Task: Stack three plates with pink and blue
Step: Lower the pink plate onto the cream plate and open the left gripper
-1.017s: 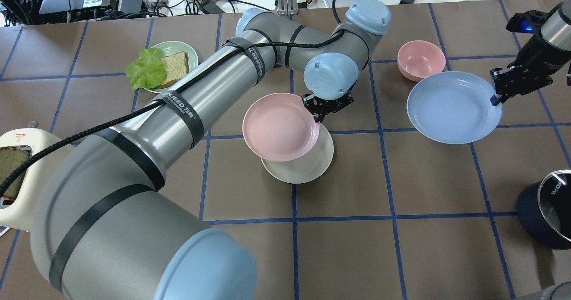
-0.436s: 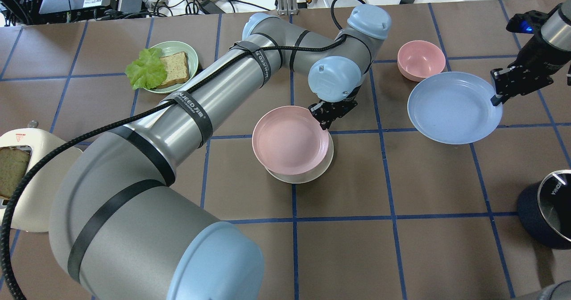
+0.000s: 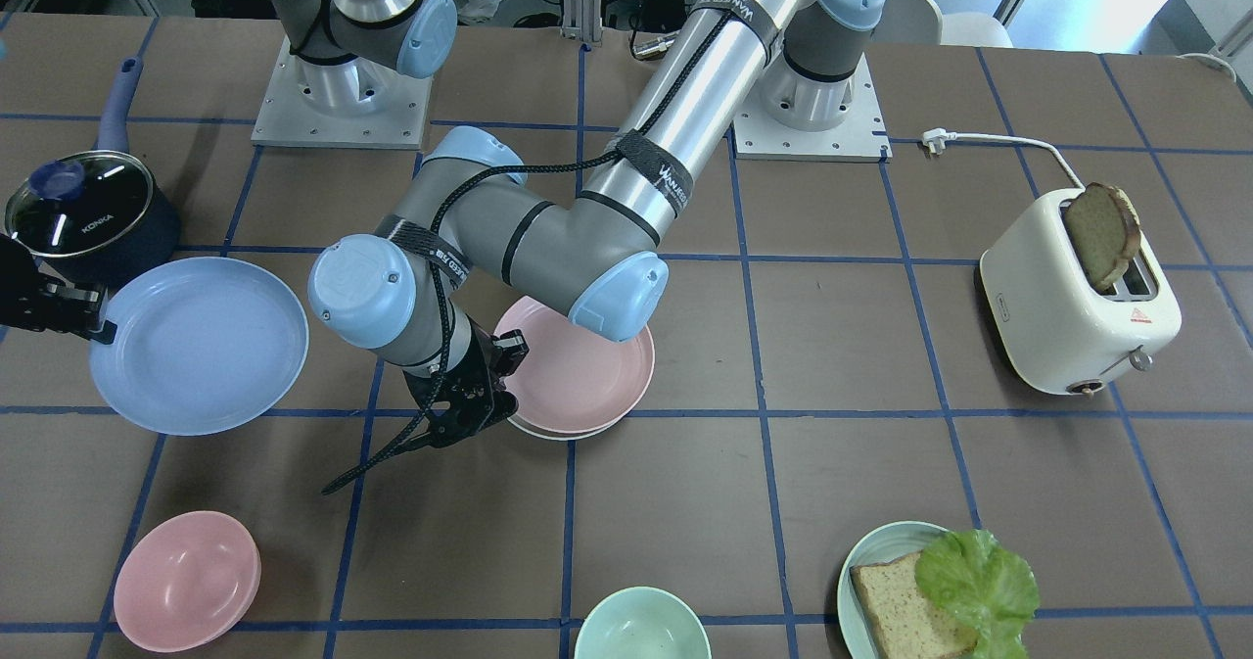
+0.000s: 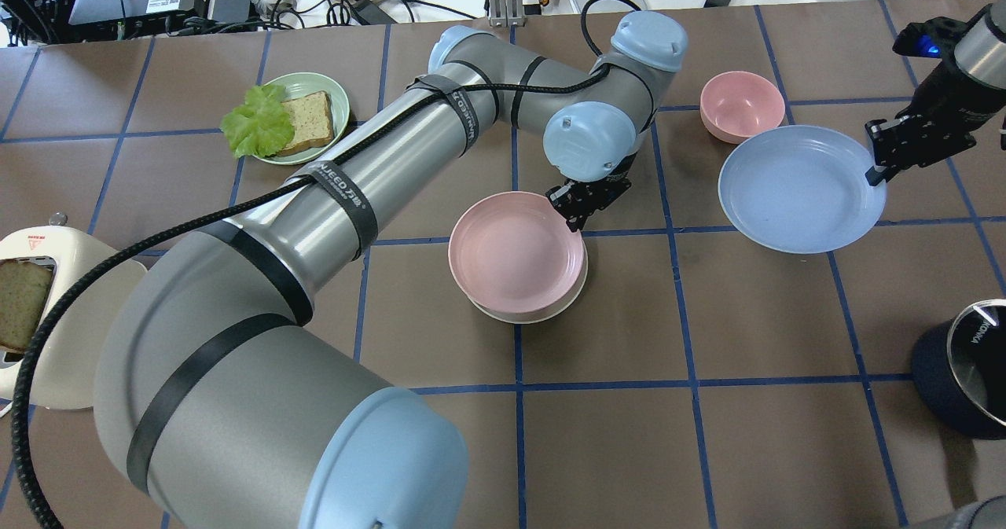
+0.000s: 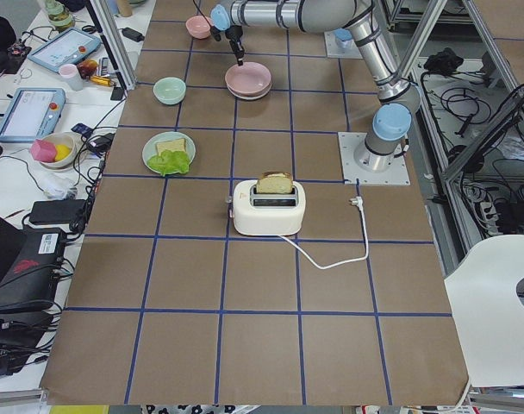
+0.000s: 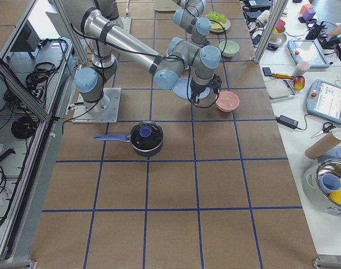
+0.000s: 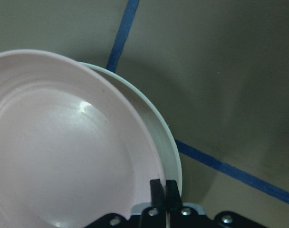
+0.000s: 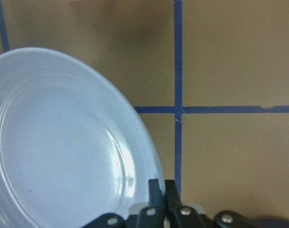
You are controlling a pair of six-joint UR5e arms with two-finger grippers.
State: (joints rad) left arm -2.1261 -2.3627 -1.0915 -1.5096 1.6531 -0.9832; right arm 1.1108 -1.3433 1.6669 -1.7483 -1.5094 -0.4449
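Observation:
The pale pink plate (image 4: 515, 258) lies on top of the cream-white plate (image 4: 538, 314), nearly centred; only a thin white rim shows at the near and right sides. My left gripper (image 4: 576, 213) is shut on the pink plate's far right rim. The left wrist view shows it (image 7: 162, 190) pinching the pink plate (image 7: 63, 152) over the white rim (image 7: 156, 128). My right gripper (image 4: 874, 174) is shut on the right rim of the light blue plate (image 4: 794, 191), which is off to the right. The right wrist view shows this grip (image 8: 161, 190) on the blue plate (image 8: 59, 142).
A small pink bowl (image 4: 742, 104) sits just behind the blue plate. A teal plate (image 4: 339, 104) with bread and lettuce is at the far left. A white toaster (image 4: 55, 332) stands at the left edge. A dark pot (image 4: 955, 380) is at the near right. A teal bowl (image 3: 641, 630) is on the operators' side.
My left gripper has carried the pink plate right and toward the robot, from overhanging the white plate's far left to lying almost squarely on it. The right arm and blue plate have not moved.

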